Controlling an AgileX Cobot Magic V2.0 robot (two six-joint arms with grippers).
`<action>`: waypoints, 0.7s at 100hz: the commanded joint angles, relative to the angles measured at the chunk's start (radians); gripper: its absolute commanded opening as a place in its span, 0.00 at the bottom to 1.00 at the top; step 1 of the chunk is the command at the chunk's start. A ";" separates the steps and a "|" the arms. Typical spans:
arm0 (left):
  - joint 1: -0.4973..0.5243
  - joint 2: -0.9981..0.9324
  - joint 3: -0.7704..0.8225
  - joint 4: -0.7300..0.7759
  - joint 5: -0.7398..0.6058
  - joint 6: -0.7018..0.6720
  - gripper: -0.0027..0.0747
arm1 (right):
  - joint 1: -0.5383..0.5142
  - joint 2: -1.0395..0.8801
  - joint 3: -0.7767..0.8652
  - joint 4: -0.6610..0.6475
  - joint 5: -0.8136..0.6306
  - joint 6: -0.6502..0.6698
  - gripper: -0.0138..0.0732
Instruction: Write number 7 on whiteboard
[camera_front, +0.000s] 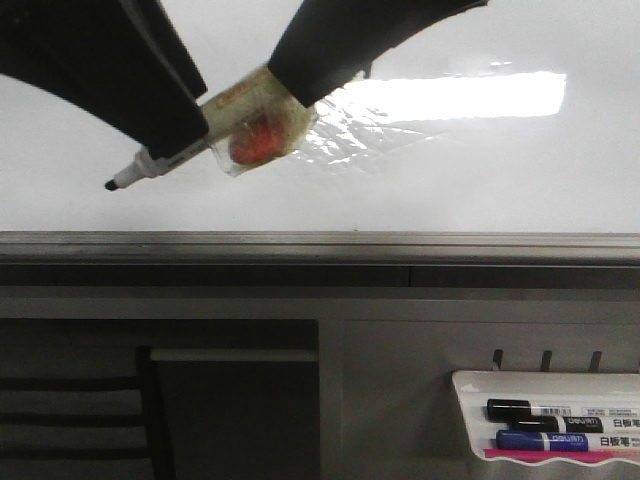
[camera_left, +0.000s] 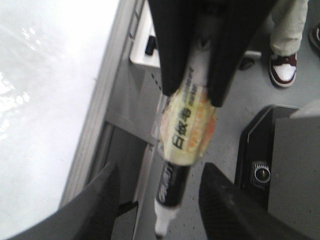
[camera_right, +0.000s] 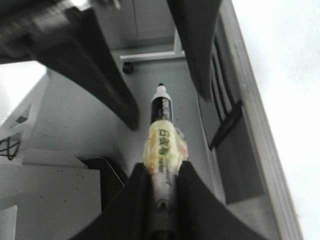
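Across the upper half of the front view stretches the whiteboard (camera_front: 480, 180), glossy white, with a bright rectangular glare in its upper right and a grey metal rail along its lower edge. I cannot make out any marker strokes of a 7 on it.

In the upper centre of the frame, the right claw (camera_front: 290, 95) comes down from the top right, pinched shut on a black marker (camera_front: 165, 160) whose barrel is wrapped in yellowish clear tape with a reddish patch. The marker slants down to the left, and its uncapped black tip sits at the left of the frame, in front of the white board; whether it touches I cannot tell. The right wrist view shows the two fingers (camera_right: 135, 195) tight against the barrel on either side.

The left claw (camera_front: 150, 110) enters from the upper left, close over the marker's lower barrel. In the left wrist view its fingers (camera_left: 100, 200) stand spread wide, on either side of the marker tip without touching it.

At the lower right of the front view, a small white tray (camera_front: 470, 420) holds two black pens and a blue pen.
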 joint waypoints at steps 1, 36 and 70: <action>0.028 -0.062 -0.038 -0.021 -0.046 -0.030 0.51 | 0.001 -0.059 -0.041 -0.054 -0.056 0.088 0.11; 0.317 -0.250 0.057 -0.127 -0.070 -0.129 0.51 | 0.001 -0.201 -0.118 -0.596 0.023 0.794 0.11; 0.425 -0.423 0.240 -0.157 -0.200 -0.129 0.51 | 0.001 -0.327 0.089 -0.607 -0.277 0.935 0.11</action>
